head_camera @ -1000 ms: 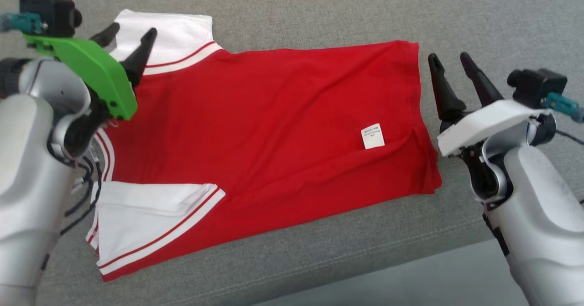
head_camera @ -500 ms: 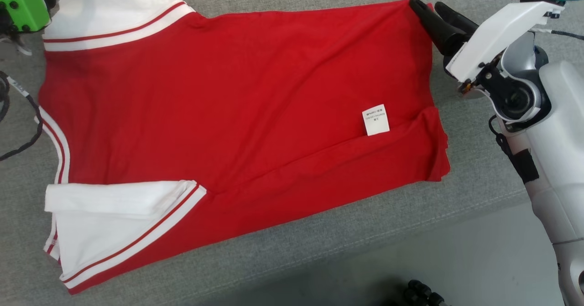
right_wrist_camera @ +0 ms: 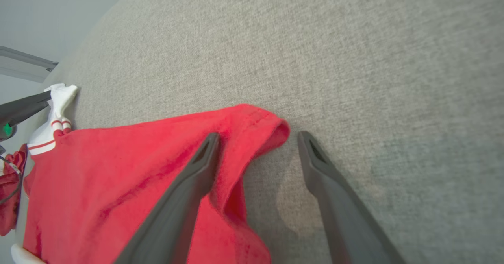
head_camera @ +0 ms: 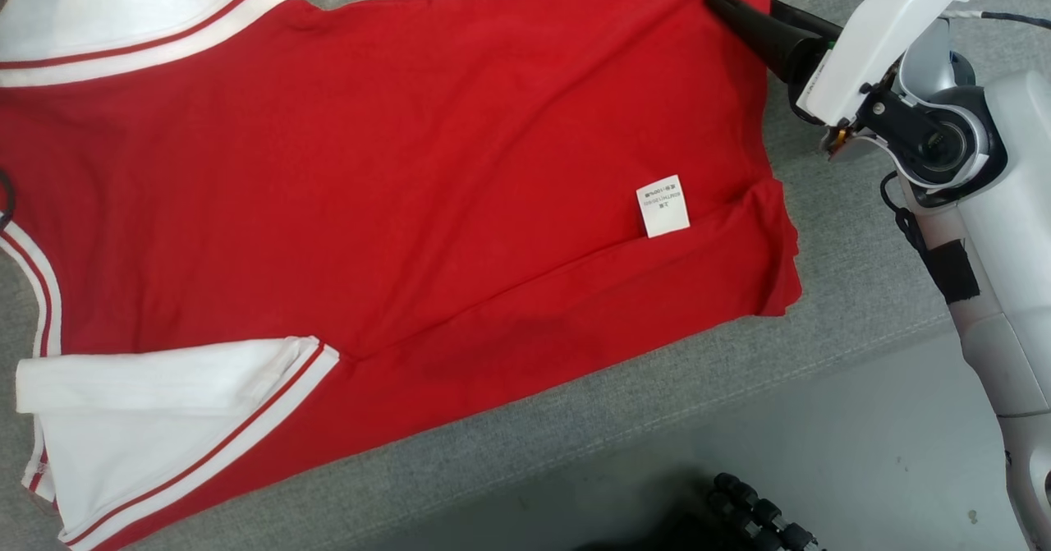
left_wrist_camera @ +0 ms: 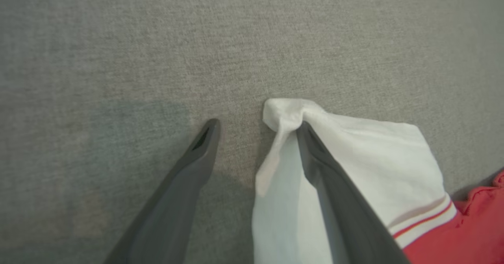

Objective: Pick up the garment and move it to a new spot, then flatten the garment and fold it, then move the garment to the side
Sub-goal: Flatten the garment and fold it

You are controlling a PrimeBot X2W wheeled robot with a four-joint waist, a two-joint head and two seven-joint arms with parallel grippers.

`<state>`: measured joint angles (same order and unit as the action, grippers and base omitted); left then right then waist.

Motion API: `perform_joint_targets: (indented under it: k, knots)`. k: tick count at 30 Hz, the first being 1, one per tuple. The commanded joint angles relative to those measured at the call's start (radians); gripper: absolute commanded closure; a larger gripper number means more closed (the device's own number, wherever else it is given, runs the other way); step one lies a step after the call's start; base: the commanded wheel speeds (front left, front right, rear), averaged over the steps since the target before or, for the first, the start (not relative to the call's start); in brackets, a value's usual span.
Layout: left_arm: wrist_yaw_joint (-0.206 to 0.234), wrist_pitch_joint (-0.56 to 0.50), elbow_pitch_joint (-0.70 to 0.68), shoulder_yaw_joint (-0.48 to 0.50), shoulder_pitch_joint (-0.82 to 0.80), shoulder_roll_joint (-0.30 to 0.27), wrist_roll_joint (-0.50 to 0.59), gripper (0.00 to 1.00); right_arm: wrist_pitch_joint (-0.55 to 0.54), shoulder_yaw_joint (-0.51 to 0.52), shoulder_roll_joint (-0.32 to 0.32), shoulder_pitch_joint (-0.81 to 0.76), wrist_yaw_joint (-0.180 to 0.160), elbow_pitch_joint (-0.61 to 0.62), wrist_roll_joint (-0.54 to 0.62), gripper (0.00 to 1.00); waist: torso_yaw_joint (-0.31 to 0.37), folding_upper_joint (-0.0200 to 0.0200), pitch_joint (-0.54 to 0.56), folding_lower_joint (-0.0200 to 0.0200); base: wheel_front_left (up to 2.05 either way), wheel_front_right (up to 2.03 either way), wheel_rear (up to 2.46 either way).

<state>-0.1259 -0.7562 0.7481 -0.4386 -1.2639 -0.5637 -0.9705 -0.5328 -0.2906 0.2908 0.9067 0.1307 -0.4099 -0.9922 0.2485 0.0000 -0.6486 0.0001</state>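
The garment (head_camera: 410,165), a red shirt with white sleeves and a white label (head_camera: 663,206), lies spread flat on the grey cushion. My right gripper (head_camera: 751,9) is open at the hem's far right corner. In the right wrist view, my right gripper (right_wrist_camera: 258,135) straddles the raised red hem corner (right_wrist_camera: 256,122), one finger on the cloth and one on the cushion. My left gripper (left_wrist_camera: 258,124) is open at the far white sleeve (left_wrist_camera: 374,157); one finger lies on the bunched sleeve tip, the other on bare cushion. Neither gripper has closed on the cloth.
The grey upholstered surface (head_camera: 575,420) ends in a stitched front edge, with pale floor (head_camera: 862,452) below it. A black ribbed object (head_camera: 755,518) sits at the bottom edge. The near sleeve (head_camera: 164,403) lies folded onto the shirt body.
The head camera has tilted down, shifting the whole picture. My right gripper has come in from beside the hem onto its far corner. My left gripper has left the head view.
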Motion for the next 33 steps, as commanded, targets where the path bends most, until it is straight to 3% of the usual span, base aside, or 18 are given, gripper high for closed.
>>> perform_joint_targets:
  k: [1,2,3,4,5,12,21,27,33]
  knots:
    - [0.003,-0.013,0.02,-0.006,0.003,0.009,-0.011,0.0,-0.013,-0.007,-0.01,-0.004,0.0,-0.002,0.008,0.0,0.002,0.0,-0.009,-0.0001,0.0,0.0,0.0]
    - [0.002,-0.02,0.023,-0.005,0.002,0.015,-0.018,0.0,-0.009,-0.006,-0.007,-0.002,0.0,0.001,0.014,0.56,0.0,0.0,-0.011,-0.0001,0.0,0.0,0.0]
    - [0.002,-0.016,0.02,-0.004,-0.001,0.018,-0.019,0.45,0.003,-0.003,-0.004,0.0,0.0,0.003,0.023,1.0,-0.001,0.0,-0.013,-0.0001,0.0,0.0,0.0]
    - [0.001,-0.011,0.016,-0.009,-0.003,0.019,-0.014,0.93,0.001,-0.005,-0.001,0.0,0.0,0.002,0.031,1.0,-0.003,0.0,-0.014,-0.0001,0.0,0.0,0.0]
    - [0.0,-0.011,0.011,-0.013,-0.005,0.02,-0.014,1.0,0.011,-0.004,-0.002,0.001,0.0,0.007,0.034,1.0,-0.004,0.0,-0.015,-0.0001,0.0,0.0,0.0]
    - [-0.005,0.036,-0.028,-0.002,-0.028,0.025,-0.053,1.0,0.088,-0.006,0.021,0.012,0.0,0.06,0.055,1.0,-0.017,0.0,-0.013,-0.0001,0.0,0.0,0.0]
    - [-0.006,0.09,-0.189,-0.038,-0.018,0.009,-0.143,1.0,0.196,-0.063,0.116,0.019,0.0,0.133,0.074,1.0,-0.066,0.0,0.011,-0.0001,0.0,0.0,0.0]
    - [-0.006,0.134,-0.353,-0.075,0.036,-0.031,-0.225,1.0,0.282,-0.169,0.237,-0.02,0.0,0.224,0.109,1.0,-0.109,0.0,0.029,-0.0001,0.0,0.0,0.0]
    - [-0.006,0.194,-0.567,-0.099,0.171,-0.116,-0.333,1.0,0.395,-0.261,0.389,-0.105,0.0,0.317,0.103,1.0,-0.149,0.0,0.061,-0.0001,0.0,0.0,0.0]
